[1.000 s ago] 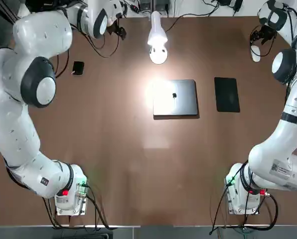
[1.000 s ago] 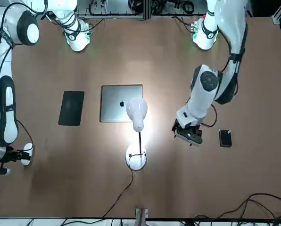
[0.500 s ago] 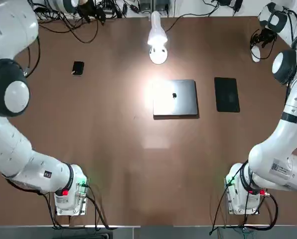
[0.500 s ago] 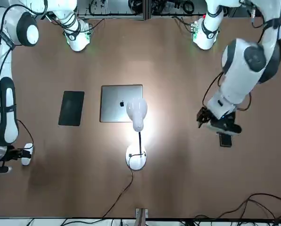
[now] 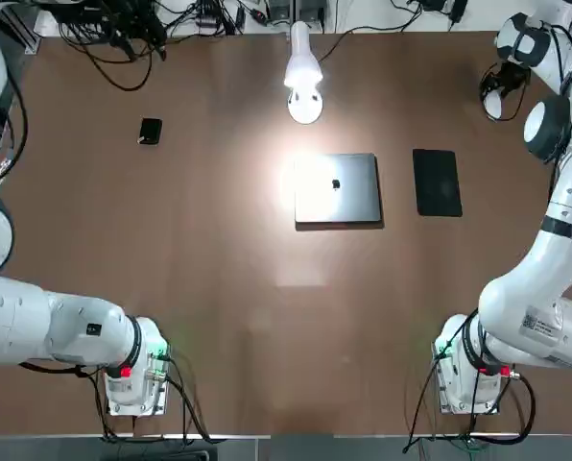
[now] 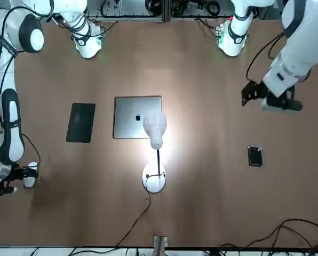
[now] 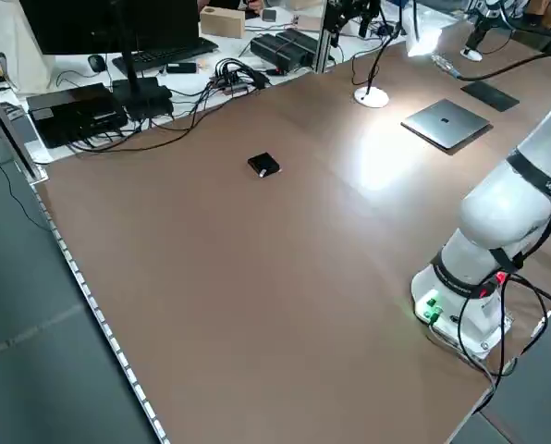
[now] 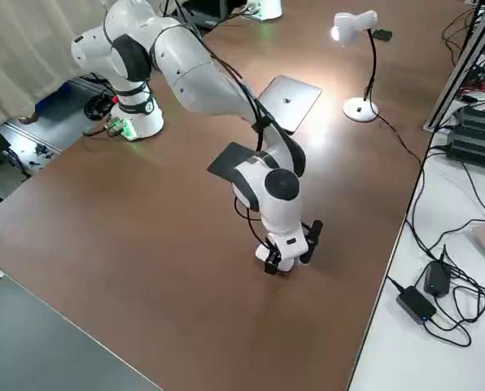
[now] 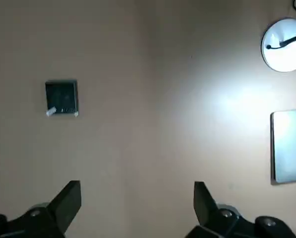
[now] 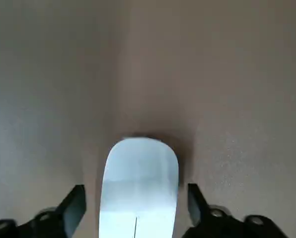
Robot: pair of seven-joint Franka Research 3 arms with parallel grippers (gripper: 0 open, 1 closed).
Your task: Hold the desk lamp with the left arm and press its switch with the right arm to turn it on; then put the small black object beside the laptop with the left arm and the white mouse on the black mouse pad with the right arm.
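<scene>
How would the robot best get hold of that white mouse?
From straight above, one finger on each long side. The white mouse lies flat on the table, with a low rounded back and narrow body, so its sides are probably the only faces to pinch. The right gripper hangs open over it, fingers apart from both sides.

No words or numbers clear enough to read anywhere; only a small dark logo mark on the lid of the shut laptop [image 5: 337, 186], a picture and not letters

White mouse [image 10: 138, 186], black mouse pad [image 5: 437, 181] — brown table [image 5: 219, 279].
</scene>
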